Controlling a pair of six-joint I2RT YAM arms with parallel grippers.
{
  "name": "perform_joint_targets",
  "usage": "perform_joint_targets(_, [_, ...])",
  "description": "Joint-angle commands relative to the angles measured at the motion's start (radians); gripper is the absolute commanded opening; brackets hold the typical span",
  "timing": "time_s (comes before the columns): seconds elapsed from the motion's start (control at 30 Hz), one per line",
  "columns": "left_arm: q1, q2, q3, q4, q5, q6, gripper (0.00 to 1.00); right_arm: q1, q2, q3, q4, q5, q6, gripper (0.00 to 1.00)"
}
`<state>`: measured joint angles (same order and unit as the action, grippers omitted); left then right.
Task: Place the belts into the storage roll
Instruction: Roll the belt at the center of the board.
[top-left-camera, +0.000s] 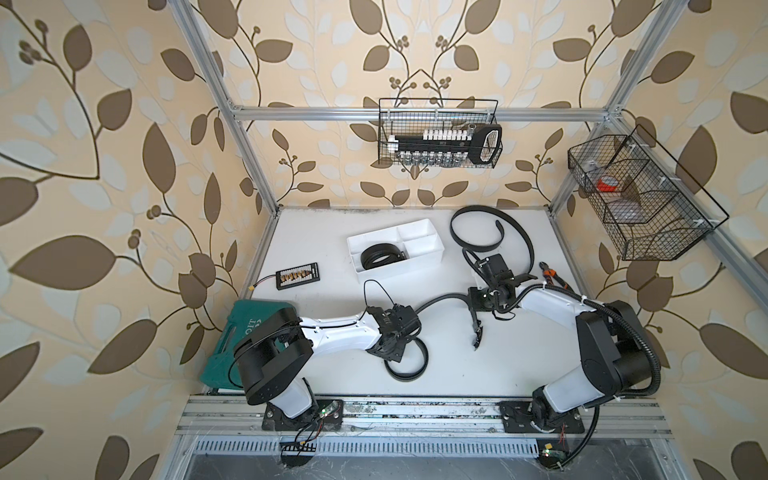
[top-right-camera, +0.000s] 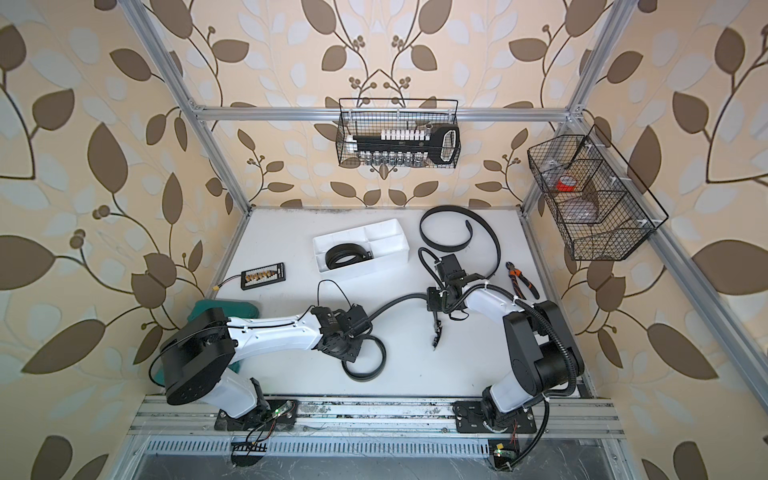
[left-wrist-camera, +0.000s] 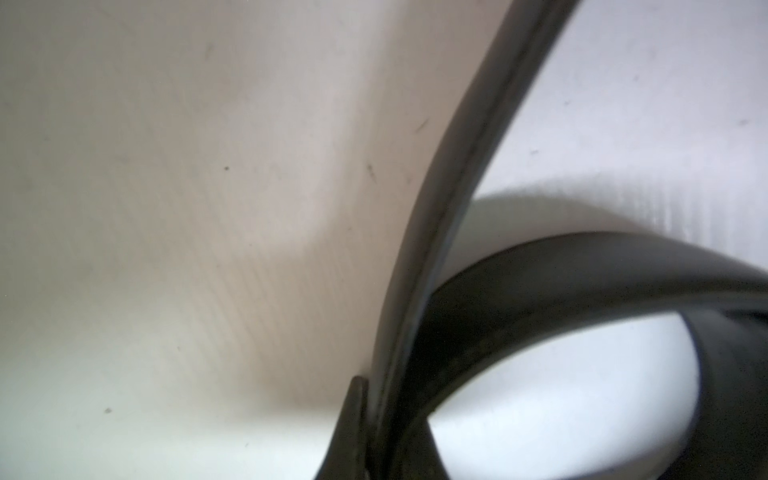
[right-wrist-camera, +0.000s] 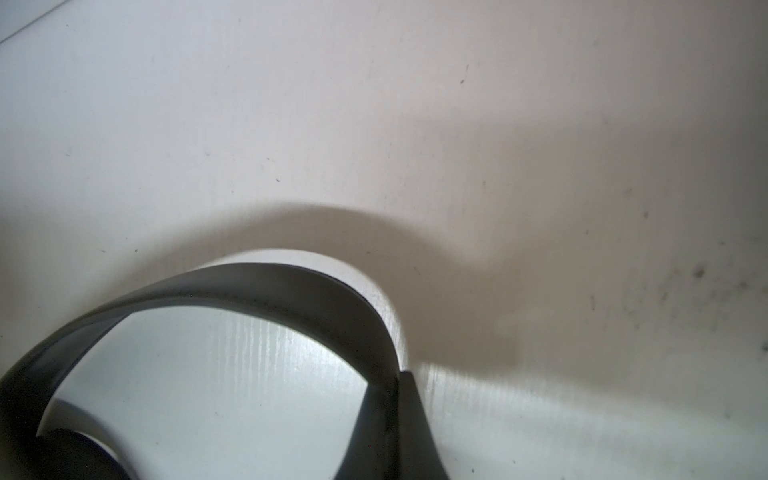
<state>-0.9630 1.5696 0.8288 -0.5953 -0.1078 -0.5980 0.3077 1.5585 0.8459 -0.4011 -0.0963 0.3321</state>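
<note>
We count one belt (top-left-camera: 376, 258) coiled in the storage roll (top-left-camera: 417, 230), toward the worktop's far edge. Left jaws and right jaws both clamp the second belt (left-wrist-camera: 446, 208) mid-worktop. The third belt (top-left-camera: 478, 246) lies loose near the far right corner.

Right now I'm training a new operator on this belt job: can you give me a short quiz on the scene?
1. How many belts lie in the storage roll?
2. True or false: left gripper and right gripper pinch one shared belt.
3. Nearest the pliers: A green case, B loose belt, C charger board?
Key: 1 one, the coiled belt; 2 true; 3 B.
</note>
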Motion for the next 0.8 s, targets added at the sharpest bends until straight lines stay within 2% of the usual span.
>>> perform_joint_targets(0.0, [0.003,0.069,0.034,-0.067,-0.040,-0.027,0.01,-0.004,-0.056,-0.041,-0.024,-0.022,0.000,0.00])
perform_joint_targets(0.17, [0.065,0.221,0.203,-0.069,-0.039,-0.019,0.00,0.018,-0.161,-0.177,0.019,-0.157,0.086,0.00])
perform_joint_targets(0.3, [0.095,0.335,0.353,-0.087,-0.040,0.007,0.00,0.192,-0.248,-0.227,0.047,-0.227,0.187,0.00])
perform_joint_targets(0.33, [0.098,0.348,0.376,-0.090,-0.038,0.015,0.00,0.209,-0.265,-0.228,0.048,-0.246,0.196,0.05])
perform_joint_targets(0.4, [0.099,0.367,0.408,-0.097,-0.038,0.036,0.00,0.212,-0.316,-0.216,0.030,-0.235,0.200,0.33])
perform_joint_targets(0.43, [0.099,0.369,0.416,-0.101,-0.038,0.045,0.00,0.209,-0.342,-0.198,0.010,-0.186,0.189,0.51])
perform_joint_targets(0.47, [0.099,0.367,0.419,-0.103,-0.037,0.053,0.00,0.201,-0.355,-0.177,-0.002,-0.145,0.176,0.64])
perform_joint_targets(0.5, [0.099,0.364,0.416,-0.104,-0.035,0.060,0.00,0.175,-0.351,-0.154,-0.004,-0.132,0.159,0.72])
perform_joint_targets(0.6, [0.099,0.344,0.399,-0.101,-0.030,0.078,0.00,0.089,-0.235,-0.058,0.018,-0.205,0.110,0.84])
perform_joint_targets(0.77, [0.099,0.321,0.386,-0.096,-0.017,0.108,0.00,0.073,0.026,0.151,0.035,-0.203,0.015,0.92])
